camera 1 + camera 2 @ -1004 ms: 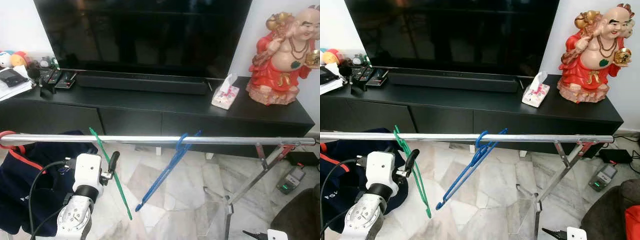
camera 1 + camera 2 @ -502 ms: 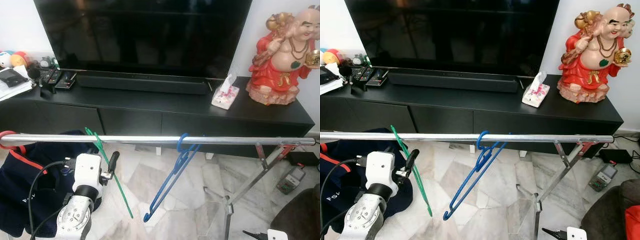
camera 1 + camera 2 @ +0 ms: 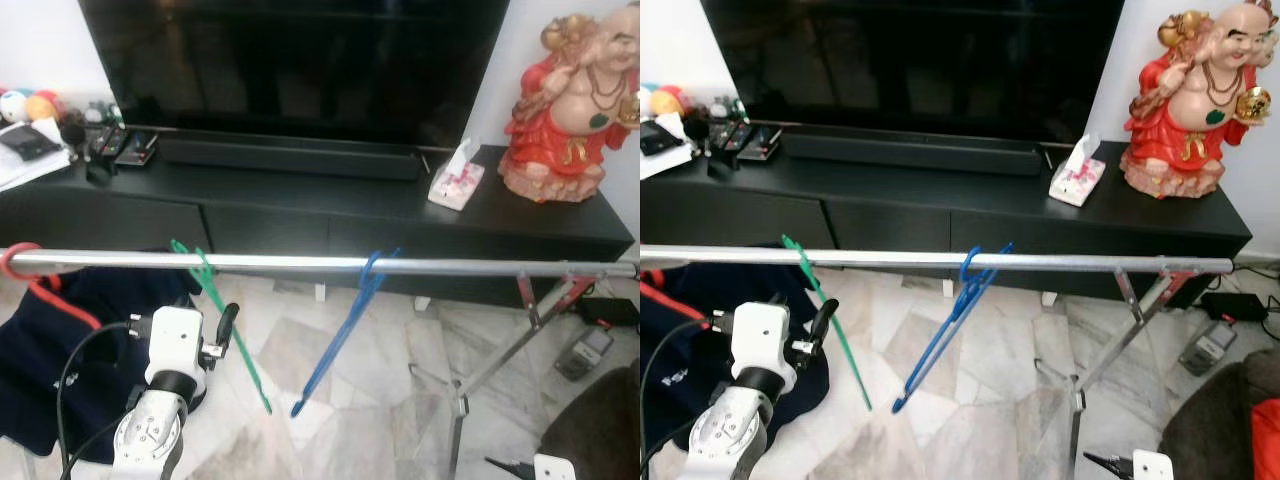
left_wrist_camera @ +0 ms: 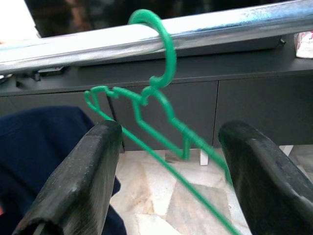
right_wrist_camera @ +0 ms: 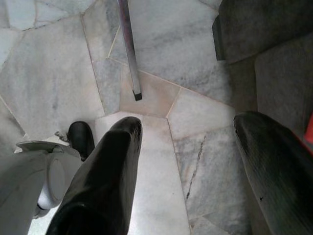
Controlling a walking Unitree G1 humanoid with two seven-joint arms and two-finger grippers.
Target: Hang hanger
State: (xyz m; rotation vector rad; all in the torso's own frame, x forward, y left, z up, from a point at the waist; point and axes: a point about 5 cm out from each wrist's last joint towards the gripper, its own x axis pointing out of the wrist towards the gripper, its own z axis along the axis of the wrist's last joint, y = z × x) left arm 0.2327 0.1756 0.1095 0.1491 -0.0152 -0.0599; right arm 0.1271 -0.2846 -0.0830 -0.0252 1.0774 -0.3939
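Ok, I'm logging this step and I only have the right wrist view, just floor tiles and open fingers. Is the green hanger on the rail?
Observer: Yes, the green hanger has its hook over the silver rail.
Operator: Is the left gripper holding it?
Observer: No, the left gripper is open, and the hanger hangs between its fingers without touching them.
Operator: Anything else on that rail?
Observer: A blue hanger hangs to the green one's right, tilted.
Operator: What's behind the rail?
Observer: A black TV cabinet with a tissue box on it.
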